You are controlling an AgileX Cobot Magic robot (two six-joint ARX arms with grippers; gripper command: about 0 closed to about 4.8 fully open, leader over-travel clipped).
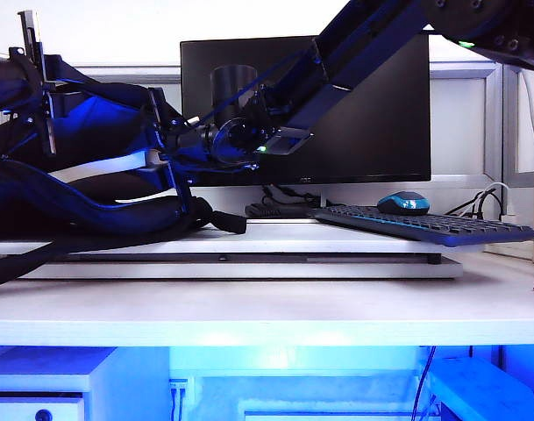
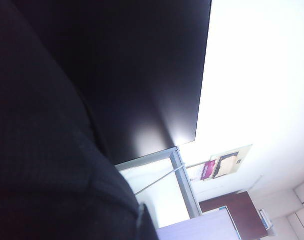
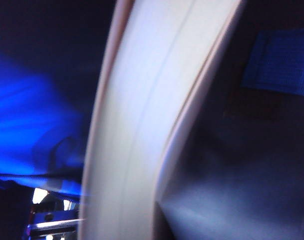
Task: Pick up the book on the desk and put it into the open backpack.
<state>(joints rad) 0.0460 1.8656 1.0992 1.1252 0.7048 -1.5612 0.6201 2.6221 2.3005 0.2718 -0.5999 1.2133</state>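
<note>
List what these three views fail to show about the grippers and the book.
- Right gripper, exterior view: fingertips buried in the backpack mouth; grip on the book unreadable.
- Right wrist view: book blurred, runs down mid-frame; fingers unseen.
- Left wrist view: black fabric, monitor, wall and furniture; left gripper out of frame.

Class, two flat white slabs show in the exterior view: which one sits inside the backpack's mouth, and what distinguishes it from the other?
The book, the thin one between the black backpack's blue-lined flaps; the white raised board lies on the desk.
</note>
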